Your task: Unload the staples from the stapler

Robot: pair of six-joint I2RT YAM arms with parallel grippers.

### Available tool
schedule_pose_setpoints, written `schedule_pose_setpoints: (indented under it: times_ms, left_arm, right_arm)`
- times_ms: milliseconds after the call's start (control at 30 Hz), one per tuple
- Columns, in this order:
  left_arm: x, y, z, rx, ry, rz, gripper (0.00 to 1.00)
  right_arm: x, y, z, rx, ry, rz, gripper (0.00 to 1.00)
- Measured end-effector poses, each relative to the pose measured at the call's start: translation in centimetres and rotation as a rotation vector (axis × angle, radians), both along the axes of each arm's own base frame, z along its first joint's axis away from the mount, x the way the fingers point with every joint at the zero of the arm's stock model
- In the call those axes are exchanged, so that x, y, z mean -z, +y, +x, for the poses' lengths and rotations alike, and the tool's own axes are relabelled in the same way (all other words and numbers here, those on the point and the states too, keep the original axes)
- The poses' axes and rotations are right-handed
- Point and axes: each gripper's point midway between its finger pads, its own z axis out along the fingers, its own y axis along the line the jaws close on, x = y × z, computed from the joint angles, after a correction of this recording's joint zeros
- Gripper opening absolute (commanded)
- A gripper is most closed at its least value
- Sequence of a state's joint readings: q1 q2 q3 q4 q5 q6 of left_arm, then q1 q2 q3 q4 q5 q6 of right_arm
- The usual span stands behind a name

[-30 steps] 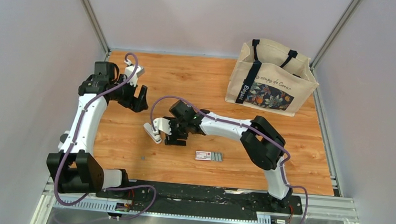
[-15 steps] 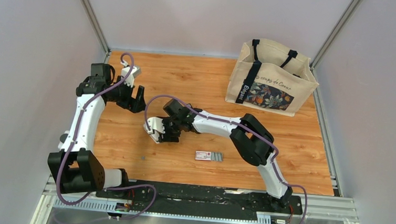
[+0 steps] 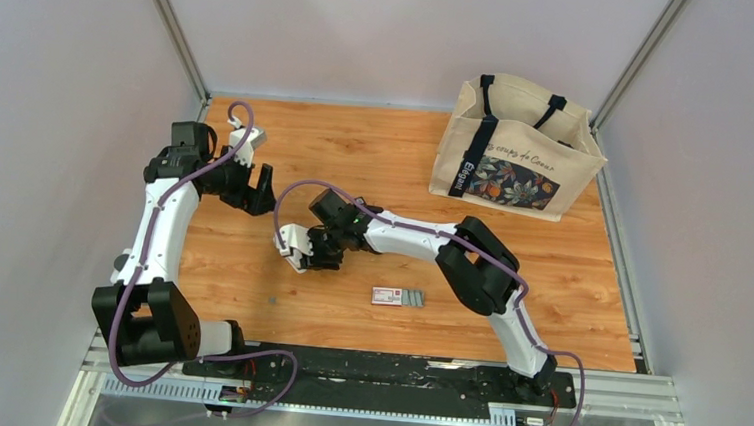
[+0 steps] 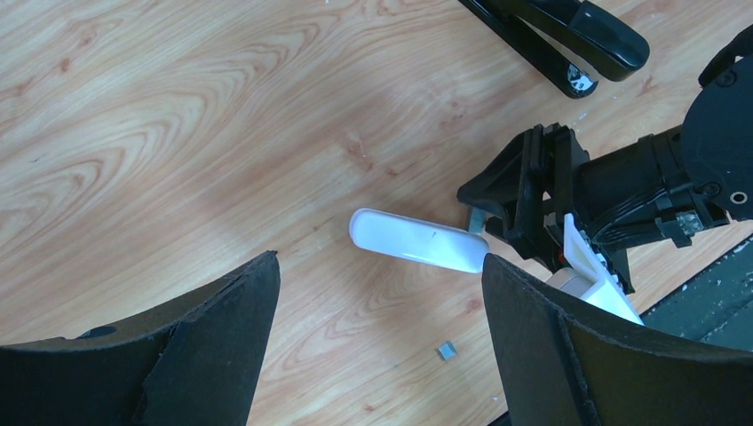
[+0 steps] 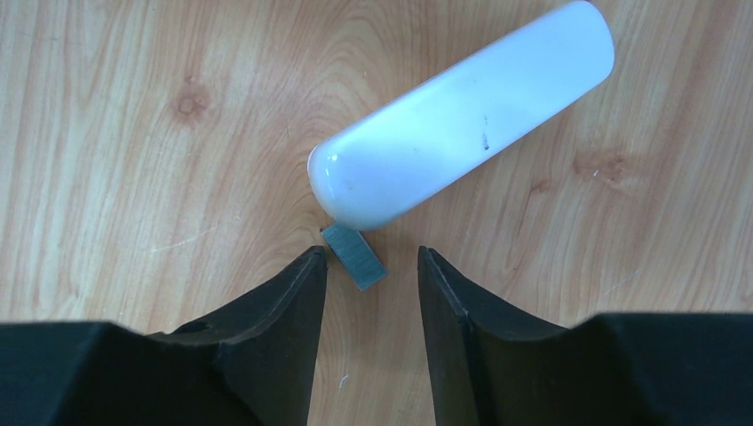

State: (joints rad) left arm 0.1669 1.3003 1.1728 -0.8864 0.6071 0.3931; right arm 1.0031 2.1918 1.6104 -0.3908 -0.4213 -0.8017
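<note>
A short grey strip of staples lies on the wood, one end tucked under a white oblong piece. My right gripper hovers low over it, open, jaws narrowed to either side of the strip and holding nothing. From above, the right gripper sits against the white piece. A black stapler lies beyond it in the left wrist view and is hidden from above. A tiny loose staple bit rests nearer the front. My left gripper hangs wide open and empty, above and to the left.
A small red-and-white box with a grey end lies near the front centre. A printed canvas tote bag stands at the back right. Side rails and walls bound the wooden table.
The right gripper has moved left up to the white piece and its jaws have narrowed. The left arm has shifted slightly, its gripper still wide open.
</note>
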Motion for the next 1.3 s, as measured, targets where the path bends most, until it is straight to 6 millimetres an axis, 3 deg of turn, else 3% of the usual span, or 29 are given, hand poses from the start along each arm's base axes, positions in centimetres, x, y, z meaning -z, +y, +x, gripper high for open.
schedule_pose_setpoints:
  times_ms: [167,1100,1300]
  left_arm:
    - [0.0,0.0,0.0,0.004,-0.002,-0.002,0.92]
    - [0.0,-0.2,-0.3,0.018,0.004,-0.005,0.92]
    - [0.1,-0.2,-0.3,0.019,0.004,-0.005,0.92]
  right_arm:
    - [0.1,-0.2,-0.4,0.012,0.024,-0.015,0.39]
    - [0.4,0.4,-1.6,0.021,0.107,-0.061,0.36]
    - [0.5,0.3,-2.0,0.029,0.118,-0.069,0.26]
